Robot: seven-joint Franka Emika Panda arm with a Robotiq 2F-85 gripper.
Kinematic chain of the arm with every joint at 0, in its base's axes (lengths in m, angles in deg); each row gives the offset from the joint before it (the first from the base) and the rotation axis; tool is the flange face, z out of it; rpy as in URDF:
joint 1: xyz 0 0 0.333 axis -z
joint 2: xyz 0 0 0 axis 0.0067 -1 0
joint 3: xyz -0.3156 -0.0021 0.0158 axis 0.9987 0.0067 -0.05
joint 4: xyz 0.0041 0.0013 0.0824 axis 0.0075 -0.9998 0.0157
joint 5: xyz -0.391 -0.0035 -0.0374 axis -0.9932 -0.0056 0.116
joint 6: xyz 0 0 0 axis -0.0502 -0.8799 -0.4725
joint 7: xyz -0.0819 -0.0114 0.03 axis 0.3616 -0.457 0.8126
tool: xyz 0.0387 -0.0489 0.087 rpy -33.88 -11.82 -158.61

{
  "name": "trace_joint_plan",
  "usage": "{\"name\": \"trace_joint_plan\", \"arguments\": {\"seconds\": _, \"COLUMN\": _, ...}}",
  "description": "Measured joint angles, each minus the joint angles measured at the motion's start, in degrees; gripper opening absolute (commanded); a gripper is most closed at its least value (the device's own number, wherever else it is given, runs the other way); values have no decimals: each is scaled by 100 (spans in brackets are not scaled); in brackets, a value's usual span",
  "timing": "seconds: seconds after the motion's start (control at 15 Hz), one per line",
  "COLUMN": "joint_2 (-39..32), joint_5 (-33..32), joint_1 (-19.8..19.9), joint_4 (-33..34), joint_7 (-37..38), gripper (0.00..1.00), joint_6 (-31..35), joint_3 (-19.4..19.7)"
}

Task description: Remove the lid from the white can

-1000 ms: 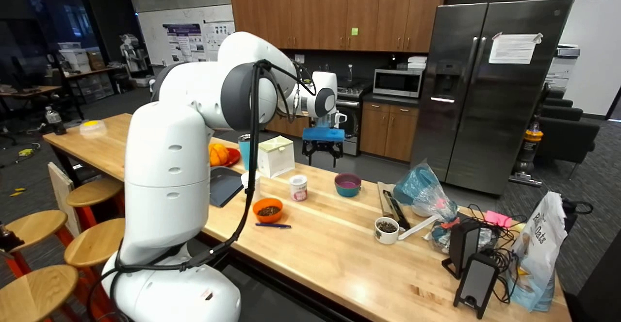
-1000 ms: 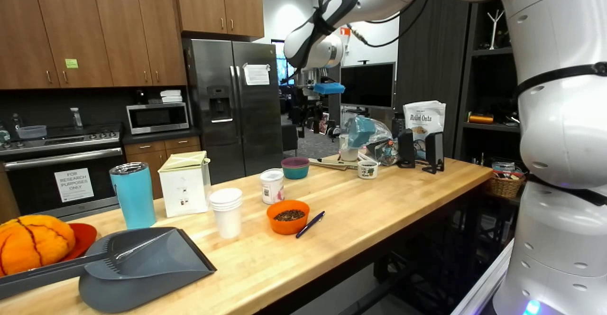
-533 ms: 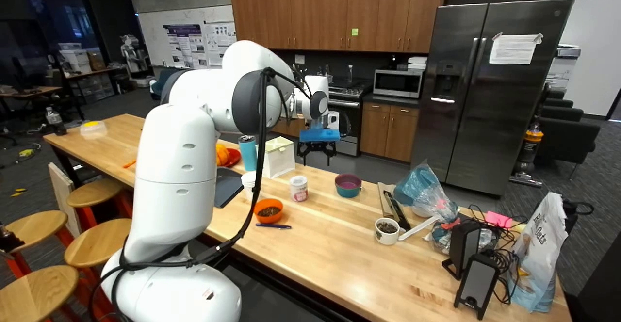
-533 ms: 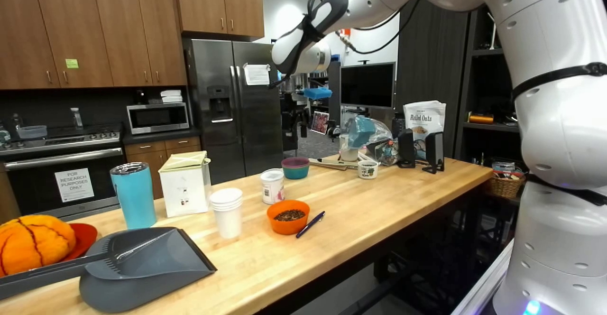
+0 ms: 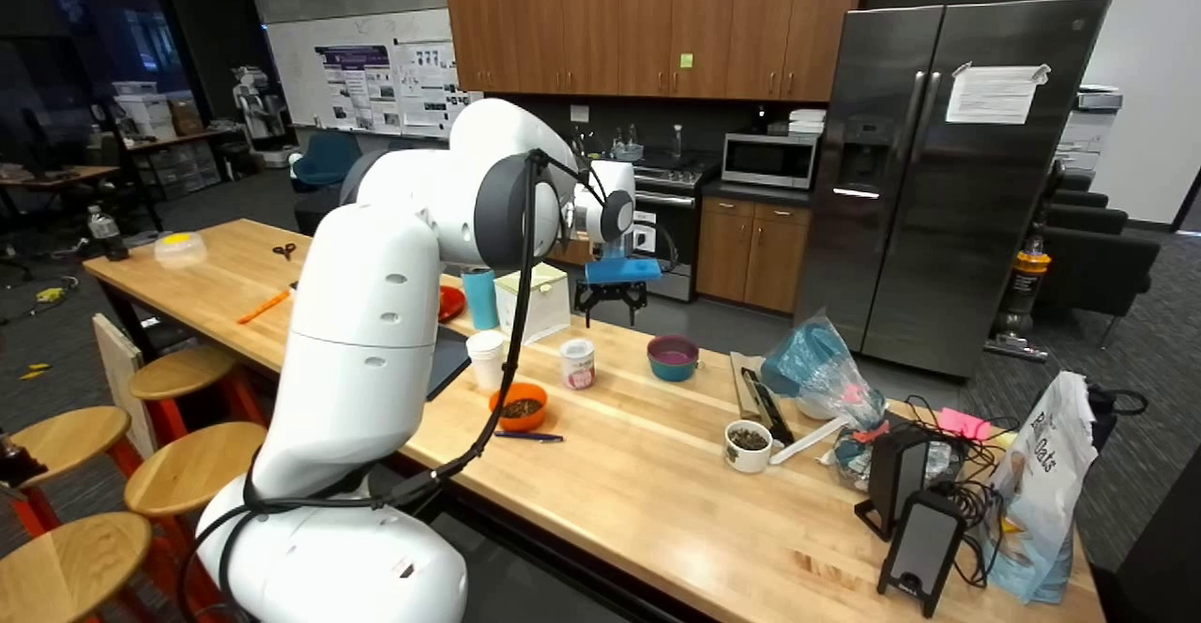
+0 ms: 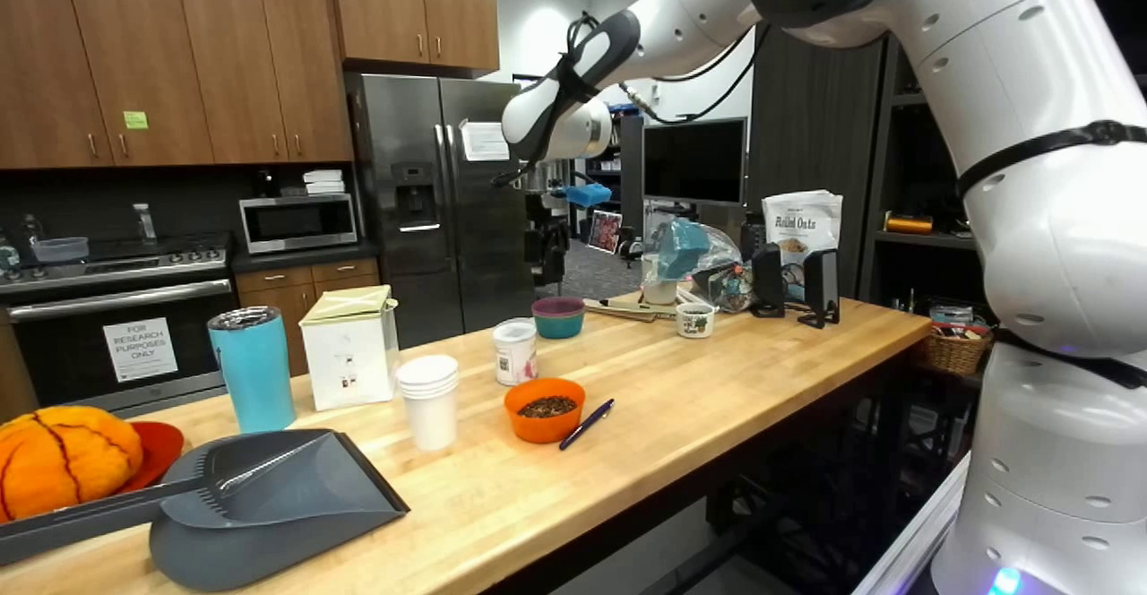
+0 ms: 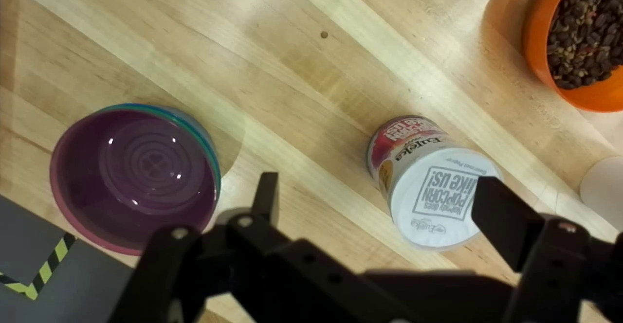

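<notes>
Gripper (image 5: 611, 317) hangs with jaws spread wide, apart from white can (image 5: 577, 367). Can, lid (image 7: 440, 201) fitted, stands upright on table (image 5: 647, 473), lower and slightly left of gripper in both exterior views.

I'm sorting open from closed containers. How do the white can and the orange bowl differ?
The white can has its lid on; the orange bowl is open, with dark bits inside. The can is white and red; the bowl is orange. The can is taller than wide; the bowl, wider than tall. Both stand on the wooden table.
</notes>
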State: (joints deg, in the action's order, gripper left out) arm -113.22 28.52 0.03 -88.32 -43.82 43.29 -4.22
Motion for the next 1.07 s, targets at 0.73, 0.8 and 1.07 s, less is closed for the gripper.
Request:
{"name": "trace_joint_plan", "arguments": {"seconds": 0.73, "joint_2": -524, "joint_5": 136, "joint_1": 48, "joint_4": 519, "joint_7": -802, "gripper": 100, "joint_6": 2, "joint_3": -303}}
{"name": "trace_joint_plan", "arguments": {"seconds": 0.8, "joint_2": -571, "joint_5": 147, "joint_1": 48, "joint_4": 570, "joint_7": -846, "gripper": 100, "joint_6": 0, "joint_3": -321}}
{"name": "trace_joint_plan", "arguments": {"seconds": 1.07, "joint_2": -783, "joint_5": 249, "joint_1": 46, "joint_4": 785, "joint_7": -1070, "gripper": 100, "joint_6": -10, "joint_3": -401}}
